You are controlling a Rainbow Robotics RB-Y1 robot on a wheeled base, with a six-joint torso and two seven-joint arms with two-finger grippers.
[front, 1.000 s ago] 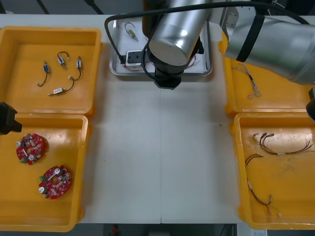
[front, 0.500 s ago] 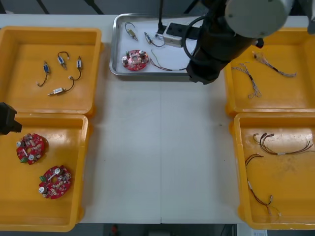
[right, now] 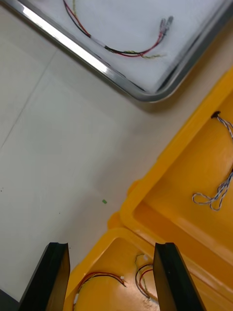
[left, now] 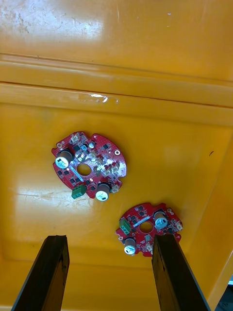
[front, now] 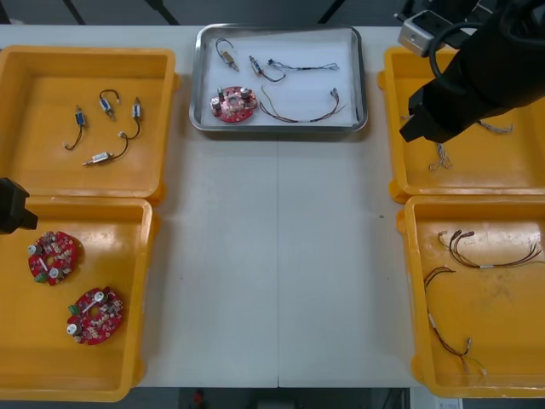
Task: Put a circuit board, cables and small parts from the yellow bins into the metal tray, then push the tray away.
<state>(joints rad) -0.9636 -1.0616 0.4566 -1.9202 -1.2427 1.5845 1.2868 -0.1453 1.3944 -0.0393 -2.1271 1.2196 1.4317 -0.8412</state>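
Metal tray [front: 278, 128] at far edge of counter [front: 281, 256] - carries circuit board [front: 233, 103], red and yellow cable [front: 298, 112], small metal parts [front: 228, 58]; loading looks complete. Right arm [front: 477, 77] above far right bin [front: 494, 170], right jaws wide, empty - nothing left to carry. Left jaws wide, empty, parked over spare boards [left: 90, 165] in near left bin [front: 145, 290].

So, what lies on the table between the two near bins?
Nothing; the front view shows bare table between the near left bin and near right bin. Left gripper hangs over the left one, right gripper by the right one's corner.
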